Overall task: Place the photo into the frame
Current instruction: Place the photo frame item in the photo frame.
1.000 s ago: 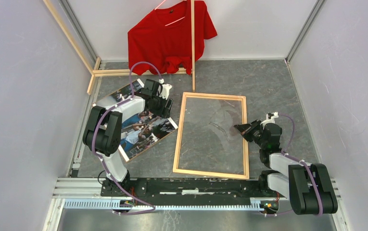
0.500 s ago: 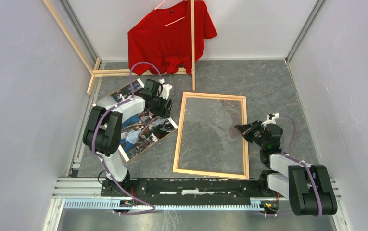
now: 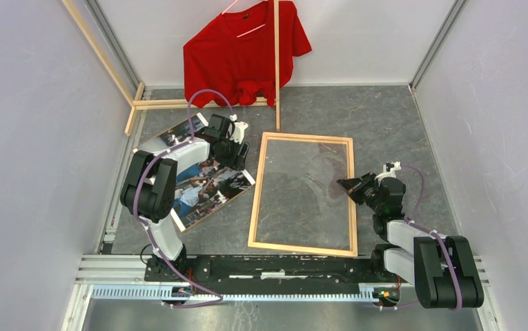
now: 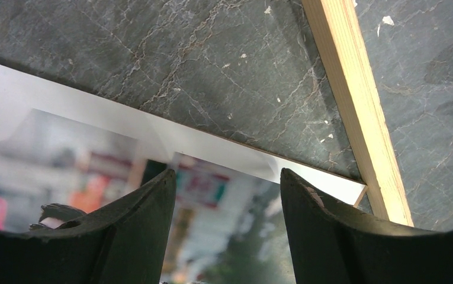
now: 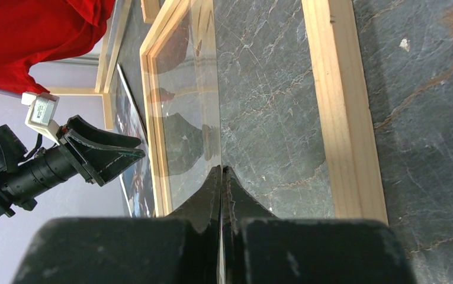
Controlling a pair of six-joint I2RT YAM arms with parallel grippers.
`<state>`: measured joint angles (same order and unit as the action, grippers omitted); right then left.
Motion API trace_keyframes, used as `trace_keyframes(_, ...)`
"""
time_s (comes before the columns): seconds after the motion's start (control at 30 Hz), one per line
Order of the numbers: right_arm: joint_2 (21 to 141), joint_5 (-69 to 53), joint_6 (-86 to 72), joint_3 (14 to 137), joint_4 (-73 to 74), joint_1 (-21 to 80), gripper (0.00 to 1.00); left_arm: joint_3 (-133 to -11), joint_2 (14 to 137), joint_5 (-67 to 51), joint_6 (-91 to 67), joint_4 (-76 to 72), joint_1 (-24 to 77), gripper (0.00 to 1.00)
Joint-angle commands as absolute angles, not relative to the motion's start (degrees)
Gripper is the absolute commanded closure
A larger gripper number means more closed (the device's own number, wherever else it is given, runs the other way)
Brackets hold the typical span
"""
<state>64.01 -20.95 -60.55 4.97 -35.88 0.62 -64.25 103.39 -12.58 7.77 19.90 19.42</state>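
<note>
Pickup of the photo (image 3: 206, 185) is the step in hand. It lies face up on the counter (image 3: 385, 124) at centre left of the top view. Its right corner sits just beside the left rail of the frame (image 3: 255, 200), which lies flat at centre. The left end effector (image 3: 236, 157) hovers released over that corner, with both fingertips near the inner edge of the white border in its wrist view. The right end effector (image 3: 344, 184) is clenched just inside the frame's right rail, tips at the clear pane; whether it pinches the pane I cannot tell. Next, I judge, the left one must drop, work a finger under the thin print's edge, close, then carry it over the frame.
</note>
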Motion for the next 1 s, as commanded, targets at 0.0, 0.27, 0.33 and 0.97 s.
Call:
trace_keyframes(0.0, 63.6, -21.0, -59.5, 4.2, -38.0, 0.3, 1.0, -66.3, 103.6, -12.8, 8.6, 18.3, 19.9, 0.28)
trace_keyframes(0.27, 63.8, -21.5, -59.3, 4.2, -37.9, 0.3, 1.0, -66.4, 103.8, -12.8, 8.5, 18.2, 20.0, 0.28)
trace_keyframes(0.33, 64.3, -21.9, -59.7, 4.3, -38.6, 0.3, 1.0, -66.4, 103.9, -12.8, 8.5, 18.3, 20.2, 0.28)
trace_keyframes(0.97, 61.9, -22.2, -59.0, 4.0, -36.7, -1.3, 1.0, -66.2, 103.9, -12.4, 8.5, 18.2, 21.1, 0.28)
